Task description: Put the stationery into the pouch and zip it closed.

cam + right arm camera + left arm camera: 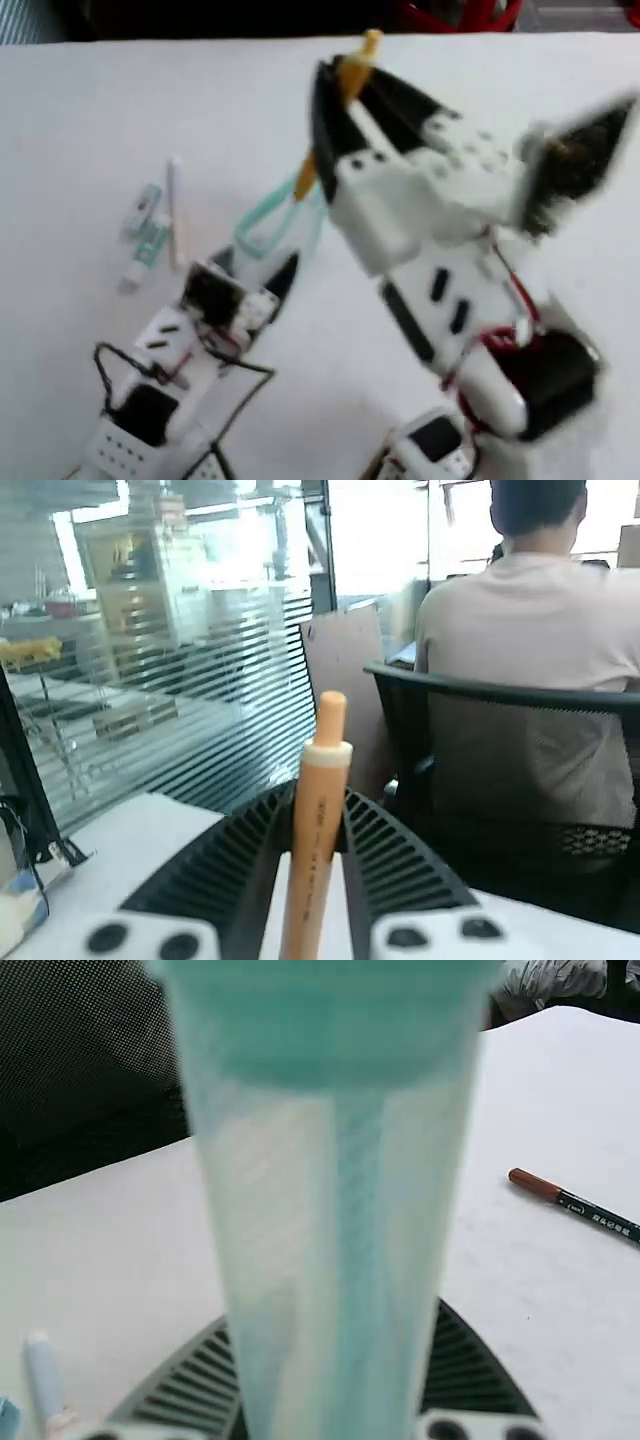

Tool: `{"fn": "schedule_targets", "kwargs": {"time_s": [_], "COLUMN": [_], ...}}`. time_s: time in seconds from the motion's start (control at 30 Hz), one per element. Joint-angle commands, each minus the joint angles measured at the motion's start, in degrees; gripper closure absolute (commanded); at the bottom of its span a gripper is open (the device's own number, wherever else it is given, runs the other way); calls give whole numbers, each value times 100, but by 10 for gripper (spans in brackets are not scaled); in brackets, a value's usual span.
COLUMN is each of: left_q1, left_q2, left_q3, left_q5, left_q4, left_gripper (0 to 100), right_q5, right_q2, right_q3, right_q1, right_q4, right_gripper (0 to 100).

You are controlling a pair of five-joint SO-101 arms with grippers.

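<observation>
Pouch (330,1210): we judge it soft, limp; left gripper (260,280) closed on it. Pen (325,740): stiff, slick; right gripper (318,810) clamps its barrel.

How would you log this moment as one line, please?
left gripper: shut on pouch | right gripper: raised, shut on orange pen | table: pencil, white pen, teal items outside pouch
</observation>
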Motion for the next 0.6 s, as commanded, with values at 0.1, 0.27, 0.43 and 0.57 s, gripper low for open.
{"fn": "schedule_targets", "kwargs": {"time_s": [0.1,0.27,0.43,0.57], "left_q1": [110,127,110,92], "left_q2": [-92,-101,-101,-101], "left_q3": [-26,-35,-35,-44], "left_q5": [-35,-35,-35,0], "left_q4": [9,9,9,9], "left_gripper": [828,828,828,827], "right_q5": [62,62,62,62], "right_q2": [365,356,312,312], "right_q3": [-132,9,738,976], "right_q1": [-374,-374,-374,-374], "right_q4": [-48,268,277,312], "right_gripper": [981,981,981,981]}}
